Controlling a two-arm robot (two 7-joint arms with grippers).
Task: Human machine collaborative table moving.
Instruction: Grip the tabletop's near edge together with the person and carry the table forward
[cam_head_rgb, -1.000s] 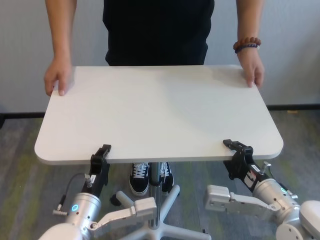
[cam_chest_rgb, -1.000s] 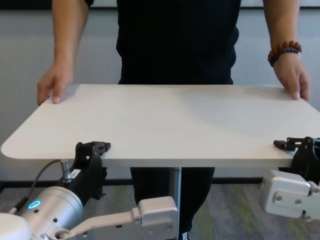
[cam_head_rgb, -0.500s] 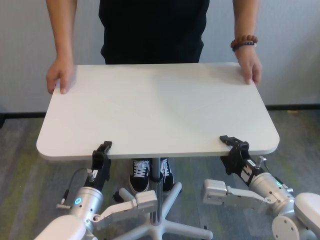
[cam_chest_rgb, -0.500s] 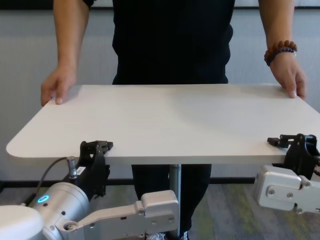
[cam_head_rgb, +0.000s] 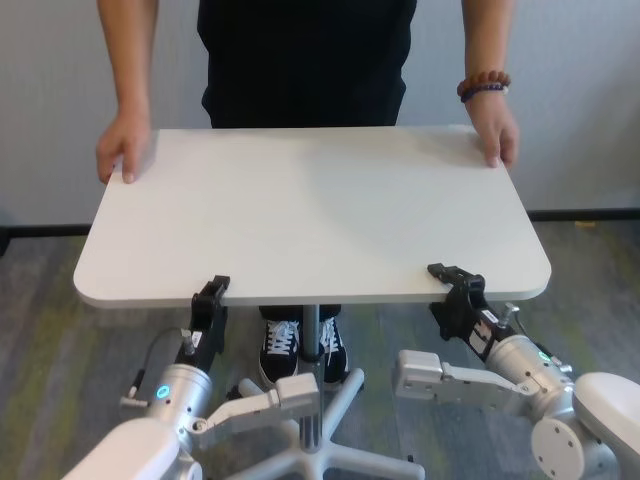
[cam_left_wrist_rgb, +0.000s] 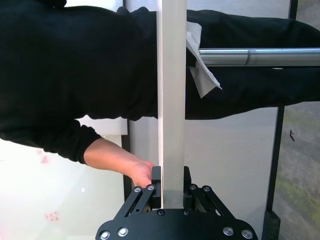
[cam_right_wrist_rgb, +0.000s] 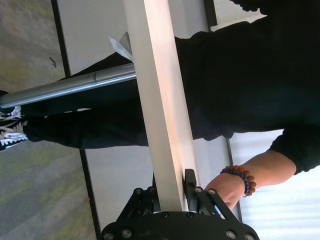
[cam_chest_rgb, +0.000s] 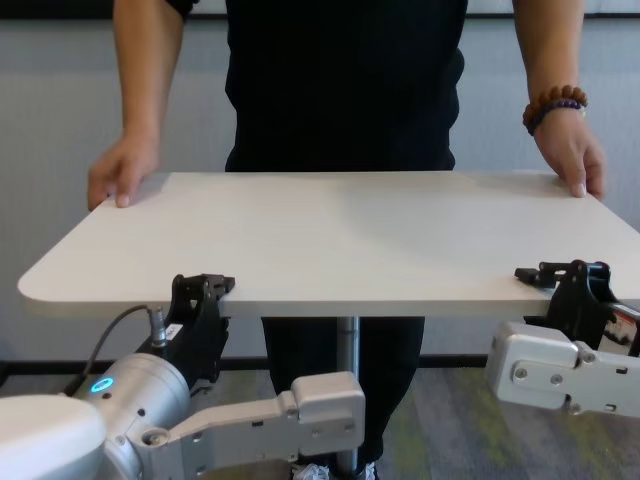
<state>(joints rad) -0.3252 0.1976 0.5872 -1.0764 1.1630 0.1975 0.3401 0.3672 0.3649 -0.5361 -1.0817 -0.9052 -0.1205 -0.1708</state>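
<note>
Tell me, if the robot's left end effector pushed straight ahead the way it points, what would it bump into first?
The left end effector is shut on the table edge; straight ahead lies the table itself, then the human's torso at the far edge.

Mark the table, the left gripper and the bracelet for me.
table (cam_head_rgb: 310, 210): head view, bare middle of the top.
left gripper (cam_head_rgb: 211, 297): head view, jaws clamped on the near edge.
bracelet (cam_head_rgb: 482, 84): head view, beads on the person's wrist.
</note>
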